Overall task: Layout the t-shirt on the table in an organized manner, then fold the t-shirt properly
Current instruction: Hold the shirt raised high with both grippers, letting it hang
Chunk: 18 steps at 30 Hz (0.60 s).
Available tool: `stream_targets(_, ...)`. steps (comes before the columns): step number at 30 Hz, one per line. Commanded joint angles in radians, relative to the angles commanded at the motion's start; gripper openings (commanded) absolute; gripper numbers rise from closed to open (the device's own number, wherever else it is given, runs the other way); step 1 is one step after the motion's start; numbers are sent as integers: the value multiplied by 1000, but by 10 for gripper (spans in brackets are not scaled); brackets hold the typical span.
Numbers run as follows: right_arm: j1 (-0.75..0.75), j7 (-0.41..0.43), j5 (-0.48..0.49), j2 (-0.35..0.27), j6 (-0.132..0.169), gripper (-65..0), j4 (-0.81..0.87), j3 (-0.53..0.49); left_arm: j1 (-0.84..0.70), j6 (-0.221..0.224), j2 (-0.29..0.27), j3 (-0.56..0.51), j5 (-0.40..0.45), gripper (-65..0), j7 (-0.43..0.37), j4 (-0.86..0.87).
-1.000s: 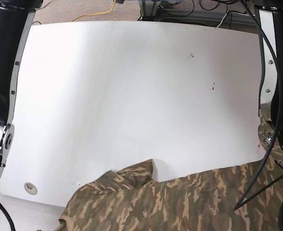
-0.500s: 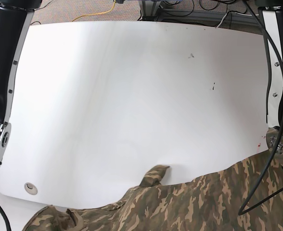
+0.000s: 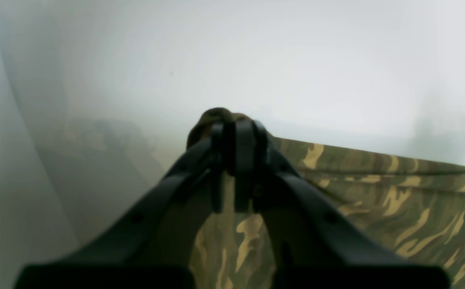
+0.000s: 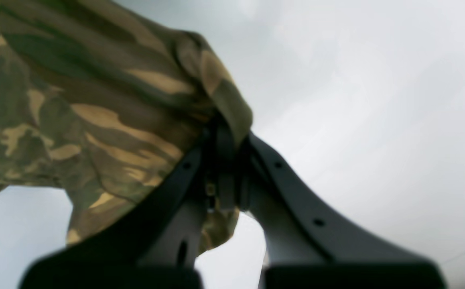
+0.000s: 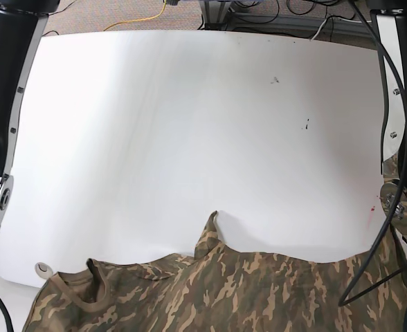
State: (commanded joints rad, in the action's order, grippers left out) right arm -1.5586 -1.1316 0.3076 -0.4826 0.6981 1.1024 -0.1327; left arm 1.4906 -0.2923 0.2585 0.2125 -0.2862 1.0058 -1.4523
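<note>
The camouflage t-shirt (image 5: 259, 290) lies bunched along the table's (image 5: 190, 124) near edge, with a fold rising to a point near the middle and its tan inner collar (image 5: 79, 289) at the lower left. In the left wrist view my left gripper (image 3: 234, 132) is shut on a bunched edge of the t-shirt (image 3: 396, 188), which stretches away to the right. Seen from the right wrist, my right gripper (image 4: 226, 136) is shut on a hemmed edge of the t-shirt (image 4: 76, 88), and the cloth hangs to the left above the table (image 4: 376, 100). Neither gripper shows in the base view.
A round grommet hole (image 5: 43, 268) sits at the table's near left corner. Dark specks (image 5: 275, 80) mark the far right area. Black arm links stand at the left edge (image 5: 3, 104) and right edge (image 5: 404, 138). Cables (image 5: 148, 17) lie beyond the far edge.
The t-shirt has spread leftward along the near edge, and its collar now shows at the lower left. The raised fold has shifted and stands higher. The arm on the right has dropped lower.
</note>
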Motion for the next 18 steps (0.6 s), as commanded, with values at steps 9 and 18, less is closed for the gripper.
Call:
stream_targets(9,0,0,-2,-3,0,-650,2,-64,2,0,-2,-20,0,-646,0,-2)
stream_targets(18,0,-35,12,-51,0,-650,37,-112,-46,0,-2,-26,-2,-646,11,-40)
